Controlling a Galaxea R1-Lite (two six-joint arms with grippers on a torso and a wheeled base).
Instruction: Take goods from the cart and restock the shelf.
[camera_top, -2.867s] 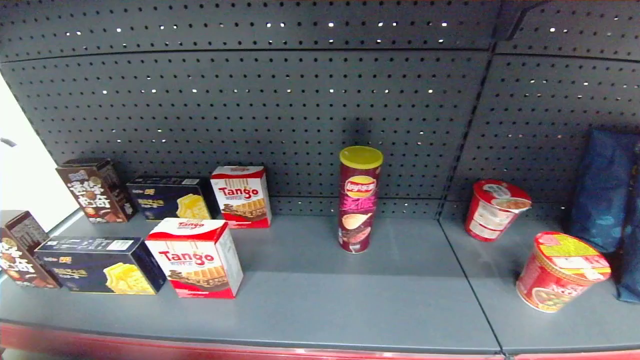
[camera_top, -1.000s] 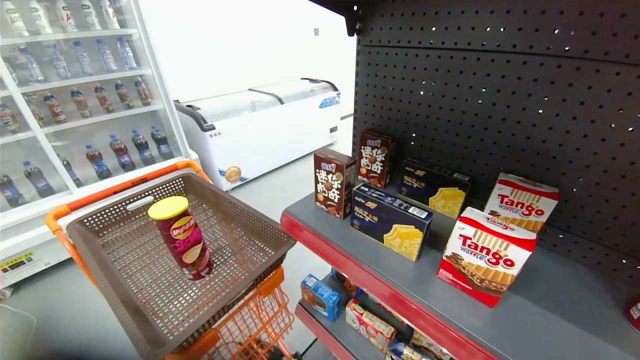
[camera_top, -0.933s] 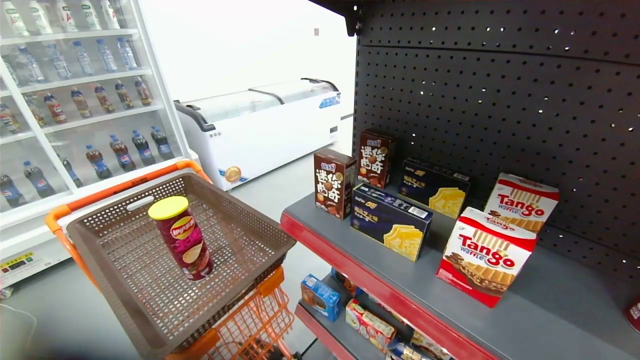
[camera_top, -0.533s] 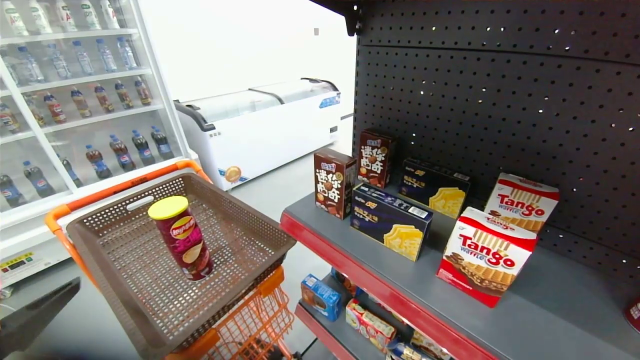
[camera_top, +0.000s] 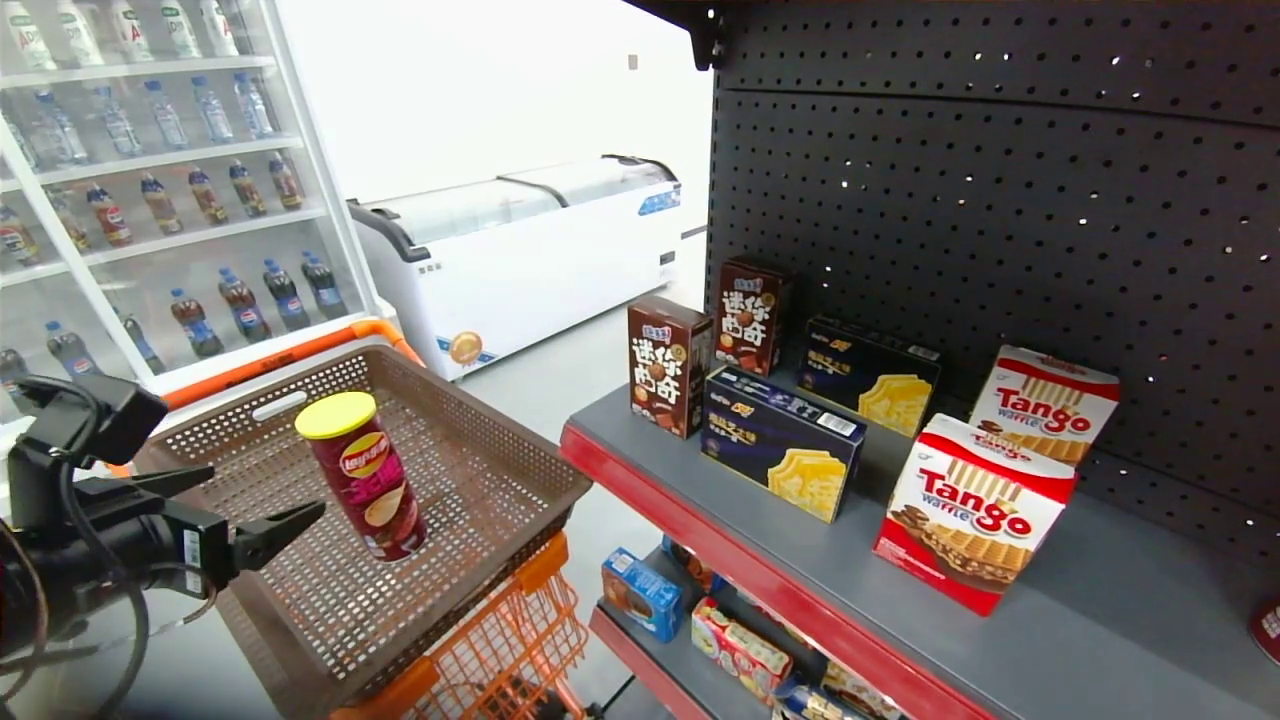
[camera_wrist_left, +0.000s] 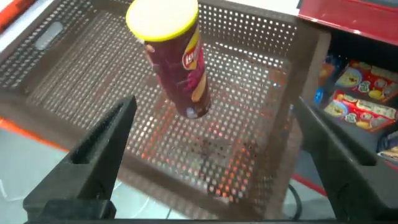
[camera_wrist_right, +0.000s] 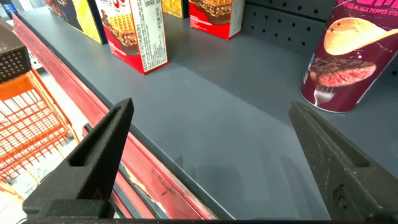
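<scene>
One chip can (camera_top: 362, 475) standing in cart basket (camera_top: 470, 408) | left hand (camera_top: 268, 492) spread wide, just beside it | right hand (camera_wrist_right: 211, 109) spread above shelf (camera_wrist_right: 217, 146), near second can (camera_wrist_right: 348, 62)

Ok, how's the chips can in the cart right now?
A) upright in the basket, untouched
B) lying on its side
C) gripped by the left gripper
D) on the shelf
A: the chips can stands upright in the basket, clear of the open left gripper beside it.

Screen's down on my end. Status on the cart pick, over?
Left gripper open, level with chip can, not touching. Can standing in cart basket. Right gripper open over shelf. Nothing seen between left fingers and can.
</scene>
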